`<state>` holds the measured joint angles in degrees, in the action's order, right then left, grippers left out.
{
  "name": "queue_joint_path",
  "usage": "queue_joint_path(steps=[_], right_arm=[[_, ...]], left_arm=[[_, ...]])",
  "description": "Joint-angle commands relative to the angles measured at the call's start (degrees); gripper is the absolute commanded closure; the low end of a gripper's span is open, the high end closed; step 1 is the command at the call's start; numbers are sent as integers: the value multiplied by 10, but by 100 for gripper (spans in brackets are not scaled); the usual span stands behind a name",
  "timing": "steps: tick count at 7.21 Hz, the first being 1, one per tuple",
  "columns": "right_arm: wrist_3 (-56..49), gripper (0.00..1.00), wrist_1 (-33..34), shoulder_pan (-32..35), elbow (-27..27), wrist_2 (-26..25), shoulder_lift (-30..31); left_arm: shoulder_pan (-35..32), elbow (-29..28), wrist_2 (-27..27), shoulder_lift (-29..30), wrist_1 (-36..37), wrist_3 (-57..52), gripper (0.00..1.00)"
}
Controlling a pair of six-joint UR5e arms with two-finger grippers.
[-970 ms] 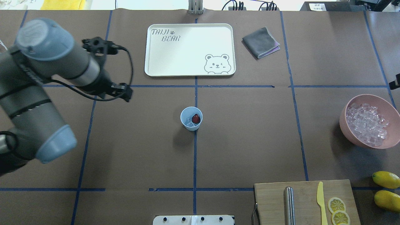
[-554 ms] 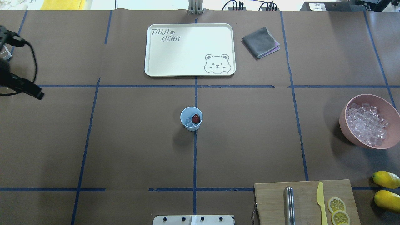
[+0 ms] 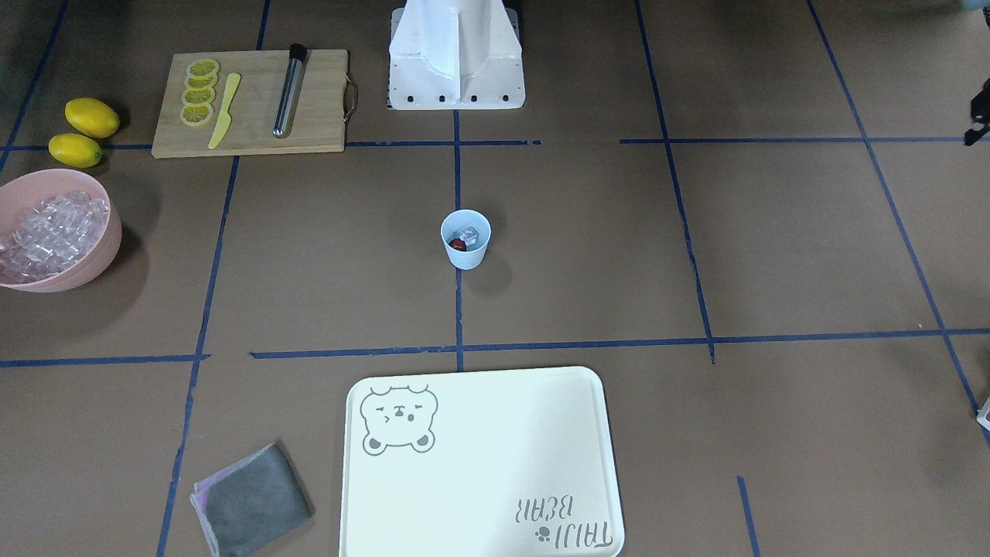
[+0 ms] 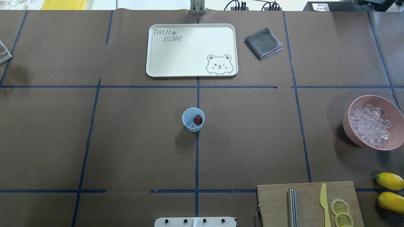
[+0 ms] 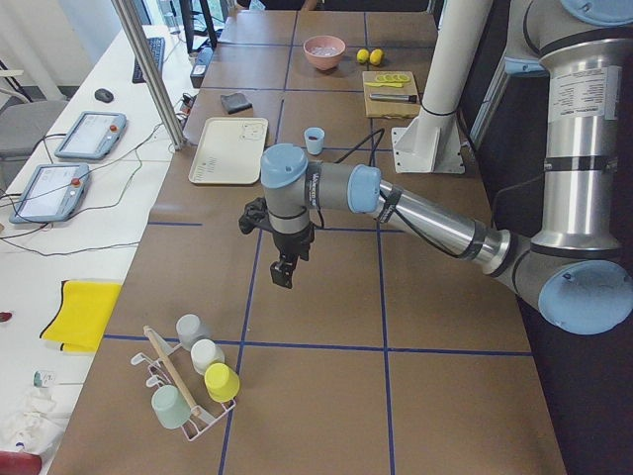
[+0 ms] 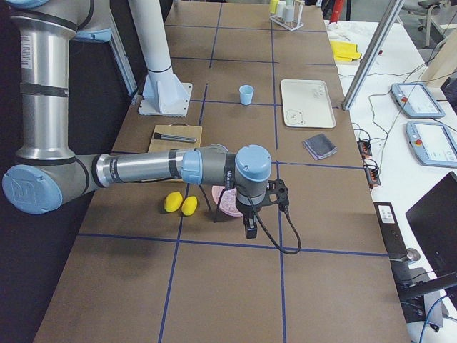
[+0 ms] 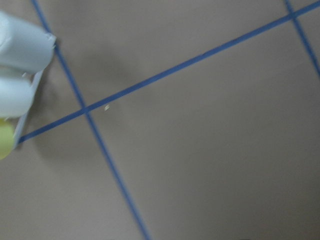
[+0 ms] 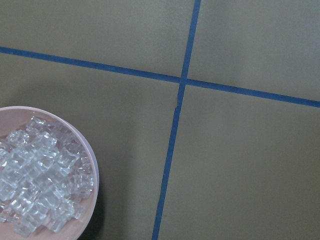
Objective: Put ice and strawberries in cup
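The pale-blue cup (image 4: 193,124) stands upright at the table's middle, on a blue tape line. It also shows in the front view (image 3: 465,255). Inside it lie the dark-red strawberry (image 4: 198,119) and a few clear ice cubes (image 4: 190,122). More ice (image 4: 371,126) fills the pink bowl (image 4: 348,129) at the right edge. My left gripper (image 5: 285,272) hangs over bare table far left of the cup; it is open. My right gripper (image 6: 250,229) hangs beside the bowl; I cannot tell its state. Neither wrist view shows fingers.
A cream tray (image 4: 151,50) and a grey cloth (image 4: 262,42) lie at the back. A cutting board (image 4: 274,201) with a metal rod, yellow knife and lemon slices sits front right, two lemons (image 4: 389,181) beside it. A rack of cups (image 5: 193,386) stands at the left end.
My left arm has swung left, out of the overhead view. The cup and its contents have not moved.
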<state>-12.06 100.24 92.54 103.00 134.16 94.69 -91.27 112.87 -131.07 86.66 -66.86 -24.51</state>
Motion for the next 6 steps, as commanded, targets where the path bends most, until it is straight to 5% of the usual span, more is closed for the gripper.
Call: queue_joint_path(steps=[1,4,6], right_arm=[[4,1,1,0,-6,4,1],[7,1,16,-10,19,12,10],[6,1,16,-10,32,10,11]], left_arm=[[-86,-49,-9,-13,58,-66,1],[-87,26,-6,-68,54,79,0],[-82,-35,-8,-67,10,77,0]])
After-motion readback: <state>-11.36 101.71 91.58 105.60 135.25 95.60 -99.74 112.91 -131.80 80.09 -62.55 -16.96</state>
